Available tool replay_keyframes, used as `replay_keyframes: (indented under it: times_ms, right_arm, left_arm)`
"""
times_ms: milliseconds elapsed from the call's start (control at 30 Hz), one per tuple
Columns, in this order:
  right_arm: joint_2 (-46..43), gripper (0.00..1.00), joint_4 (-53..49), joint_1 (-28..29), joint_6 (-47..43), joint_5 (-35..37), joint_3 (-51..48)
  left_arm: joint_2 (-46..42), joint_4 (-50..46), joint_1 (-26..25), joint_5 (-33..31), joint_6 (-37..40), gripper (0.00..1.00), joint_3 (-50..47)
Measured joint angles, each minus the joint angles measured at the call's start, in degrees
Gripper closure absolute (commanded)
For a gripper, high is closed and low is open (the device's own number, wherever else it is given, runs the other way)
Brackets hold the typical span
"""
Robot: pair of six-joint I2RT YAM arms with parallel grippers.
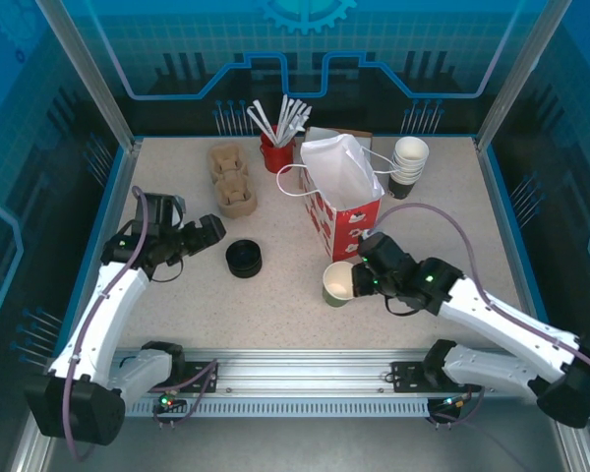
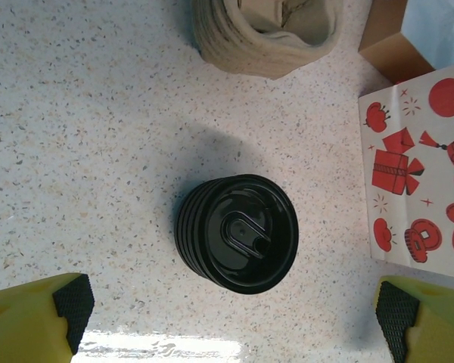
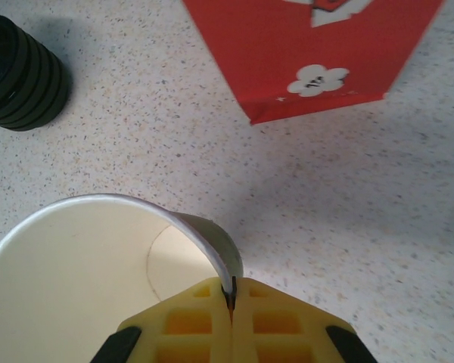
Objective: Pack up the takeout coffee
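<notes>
Trouble starts at the rim: my right gripper (image 3: 231, 296) is closed hard on one thin edge of the cup (image 3: 83, 261), which is open and lidless, just in front of the bag (image 1: 342, 202). Such a pinch could crease the paper, or let the cup swing and tip. My left gripper (image 2: 234, 308) hangs wide apart and empty over the stack of lids (image 2: 238, 233); closing carelessly might take several at once. The right wrist view shows the pinch itself; the top view shows the bag's open mouth.
</notes>
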Motion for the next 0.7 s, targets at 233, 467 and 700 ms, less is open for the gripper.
replay_keyframes:
  times_ms: [233,467,700]
  right_arm:
    - [9.2,1.0,5.29,3.41,1.68,0.98,0.94]
    - [15.21,1.0,8.85,4.2,2.14,0.79,3.43]
    - [20.96,1.0,9.88,4.59,2.32,0.9,6.25]
  left_arm:
    - [1.05,1.77,0.0,0.02,-0.33,0.06,-0.96]
    - [3.26,2.73,-0.79,0.07,-1.53,0.09,-2.6]
    - [5.31,3.91,-2.19,0.44,-2.47,0.1,-3.02]
